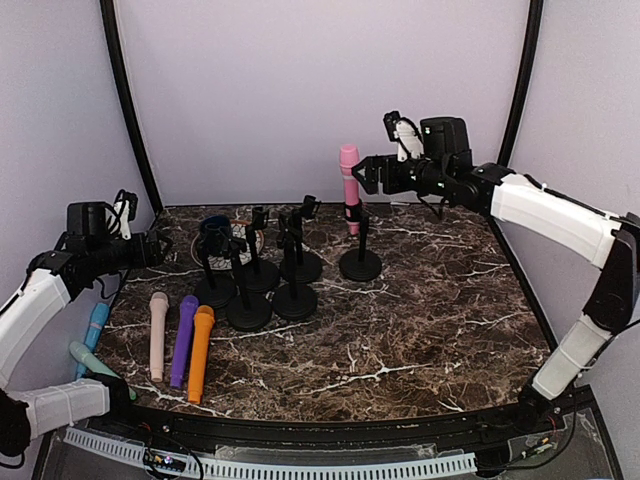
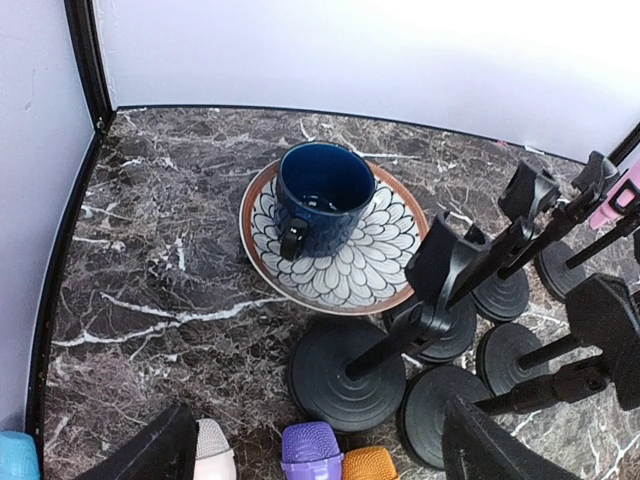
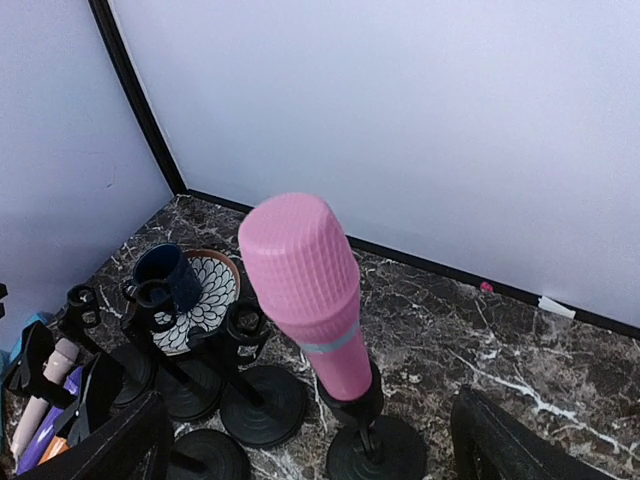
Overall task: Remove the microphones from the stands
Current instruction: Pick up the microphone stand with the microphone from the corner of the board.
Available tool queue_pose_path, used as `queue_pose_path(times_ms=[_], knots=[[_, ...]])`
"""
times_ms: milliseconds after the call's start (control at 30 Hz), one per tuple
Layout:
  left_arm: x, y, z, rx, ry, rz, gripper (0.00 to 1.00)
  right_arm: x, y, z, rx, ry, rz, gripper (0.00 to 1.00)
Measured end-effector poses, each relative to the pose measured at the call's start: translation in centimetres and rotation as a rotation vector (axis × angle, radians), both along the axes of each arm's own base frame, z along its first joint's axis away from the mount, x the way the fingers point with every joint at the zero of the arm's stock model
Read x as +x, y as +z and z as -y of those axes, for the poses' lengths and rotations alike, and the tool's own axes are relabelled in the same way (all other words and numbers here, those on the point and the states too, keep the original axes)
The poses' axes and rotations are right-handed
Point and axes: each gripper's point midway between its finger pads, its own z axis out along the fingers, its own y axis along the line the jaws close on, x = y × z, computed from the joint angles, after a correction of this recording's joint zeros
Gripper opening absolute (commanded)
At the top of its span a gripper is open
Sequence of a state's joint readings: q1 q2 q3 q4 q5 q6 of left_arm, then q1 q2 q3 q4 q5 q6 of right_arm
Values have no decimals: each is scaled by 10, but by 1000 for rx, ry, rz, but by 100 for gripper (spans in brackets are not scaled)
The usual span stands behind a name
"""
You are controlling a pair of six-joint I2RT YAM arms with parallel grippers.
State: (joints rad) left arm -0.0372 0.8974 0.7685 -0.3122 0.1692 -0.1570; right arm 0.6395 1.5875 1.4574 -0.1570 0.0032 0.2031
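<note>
The right claw (image 1: pixel 366 178) is released, its jaws spread wide and grasping nothing. It hangs high at the back of the table (image 1: pixel 450 310), level with the head of the pink mic (image 1: pixel 349 185) and just to that head's right. In the right wrist view its fingers (image 3: pixel 105 445) sit at the two lower corners, with the mic upright in the middle between them and touching neither. The mic is in its stand (image 1: pixel 360 264), its lower end seated in the clip. The stand's round base sits flat on the table near the back, right of centre.

The left claw (image 1: pixel 158 248) is released too, jaws wide and empty. It hovers over the table's left edge, pointing toward a cluster of empty stands (image 1: pixel 270 290). Behind those stands a blue cup (image 2: pixel 322 198) sits on a patterned saucer (image 2: pixel 375 265). Nearer the left arm, three more lie side by side on the table: a beige mic (image 1: pixel 158 335), a purple mic (image 1: pixel 183 340) and an orange mic (image 1: pixel 200 352). A blue mic (image 1: pixel 94 335) lies further left, at the edge.
</note>
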Motion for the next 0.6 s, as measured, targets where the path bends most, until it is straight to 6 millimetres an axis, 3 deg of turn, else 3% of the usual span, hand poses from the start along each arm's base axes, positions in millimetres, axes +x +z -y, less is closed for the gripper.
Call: queue_pose_path(times_ms=[133, 267, 400, 600], knots=[[1, -11, 0, 16, -9, -23, 86, 28, 17, -21, -24, 34, 63, 93], [4, -7, 0, 30, -17, -1, 86, 45, 17, -34, -51, 45, 86, 88], [4, -7, -1, 44, -22, 3, 86, 61, 3, -45, -86, 55, 93, 79], [4, -7, -2, 61, -25, 7, 85, 76, -24, -56, -136, 67, 75, 49]])
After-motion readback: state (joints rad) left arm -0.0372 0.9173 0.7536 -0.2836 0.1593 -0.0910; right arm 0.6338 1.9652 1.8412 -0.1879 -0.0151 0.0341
